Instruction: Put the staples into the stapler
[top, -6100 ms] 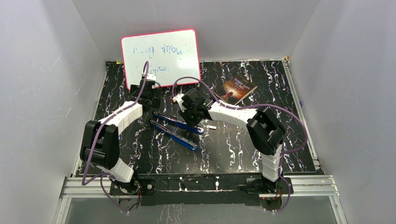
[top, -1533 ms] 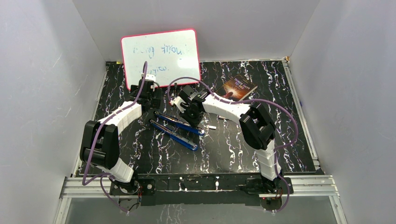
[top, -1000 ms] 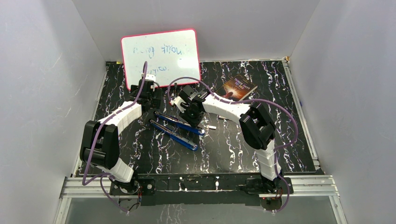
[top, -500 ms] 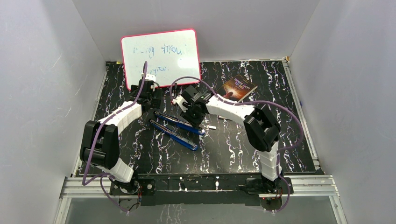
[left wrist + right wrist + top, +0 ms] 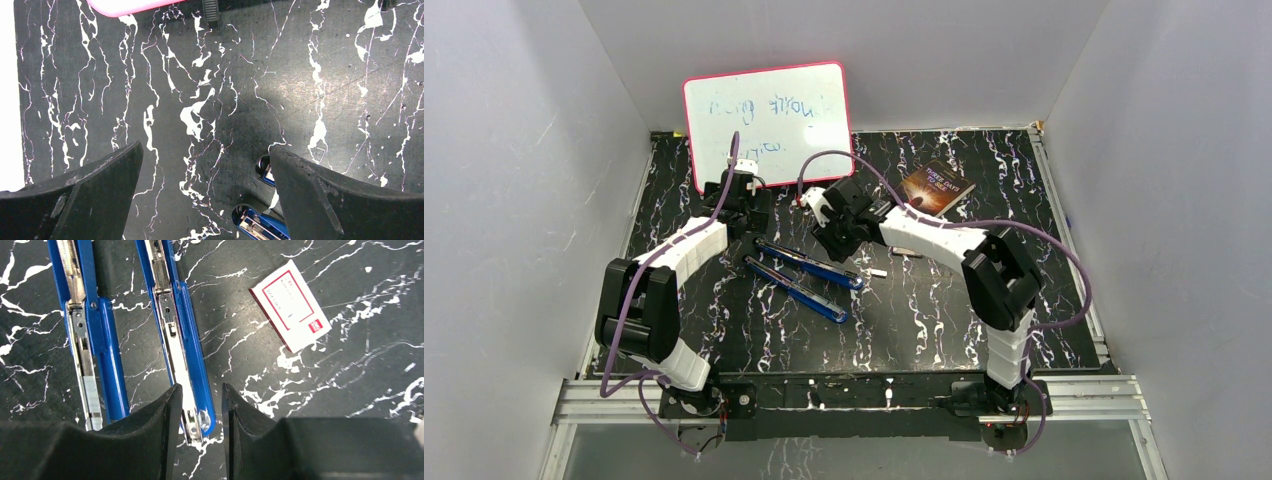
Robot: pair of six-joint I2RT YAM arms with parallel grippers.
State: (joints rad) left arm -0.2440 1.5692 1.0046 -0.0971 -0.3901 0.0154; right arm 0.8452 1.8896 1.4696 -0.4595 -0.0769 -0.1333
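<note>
- Right gripper, jaws partly apart and empty, hovers over one tip of the opened blue stapler, which stretches lengthwise away from it.
- Staples, seemingly that grey strip, lie just to its right; the wide-open left gripper is farther.

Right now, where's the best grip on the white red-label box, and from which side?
Pinch the white box across its narrow width, on the two long edges, straight down from above. It lies flat on the table, label up, clear of the stapler. It sits diagonal in the right wrist view, so turn the right tool to match.
</note>
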